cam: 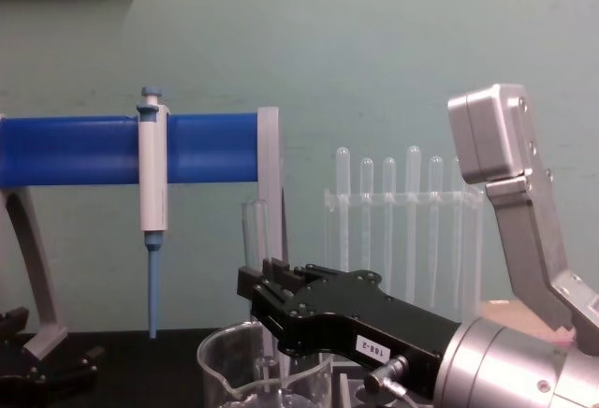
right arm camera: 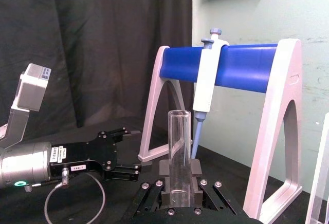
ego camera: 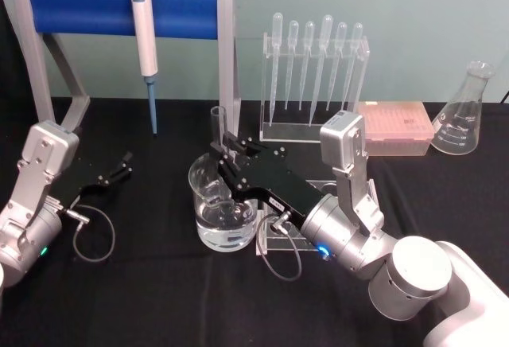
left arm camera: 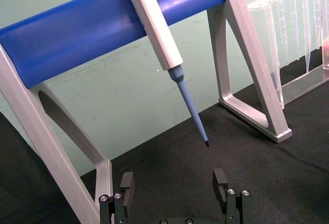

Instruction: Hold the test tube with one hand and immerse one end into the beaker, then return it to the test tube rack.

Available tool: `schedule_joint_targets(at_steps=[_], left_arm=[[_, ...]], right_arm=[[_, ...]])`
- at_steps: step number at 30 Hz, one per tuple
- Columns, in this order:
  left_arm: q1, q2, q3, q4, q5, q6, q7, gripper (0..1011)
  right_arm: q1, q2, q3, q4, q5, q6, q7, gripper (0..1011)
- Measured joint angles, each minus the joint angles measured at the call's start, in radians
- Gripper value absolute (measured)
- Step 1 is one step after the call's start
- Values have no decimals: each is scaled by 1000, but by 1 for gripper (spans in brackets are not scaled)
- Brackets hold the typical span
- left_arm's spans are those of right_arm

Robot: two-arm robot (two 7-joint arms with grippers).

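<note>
Right gripper [ego camera: 226,148], reaching forward, clamps upright test tube [ego camera: 218,124] inside beaker [ego camera: 202,204].

Clear test tube [ego camera: 218,124], blue-barred stand [ego camera: 79,9], perhaps pink box [ego camera: 395,126]

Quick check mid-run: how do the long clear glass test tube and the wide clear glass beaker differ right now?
The long clear glass test tube is narrow and tall; the wide spouted glass beaker is squat. The black right gripper holds the test tube upright; the beaker stands on the black table. The beaker holds clear liquid; the tube's upper part looks empty. Both are clear glass.
</note>
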Motion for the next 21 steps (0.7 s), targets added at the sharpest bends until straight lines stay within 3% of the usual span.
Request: schedule_joint_targets(at_steps=[21], left_arm=[[0, 0, 0, 0, 0, 0, 0, 1000]], right_arm=[[0, 0, 0, 0, 0, 0, 0, 225]])
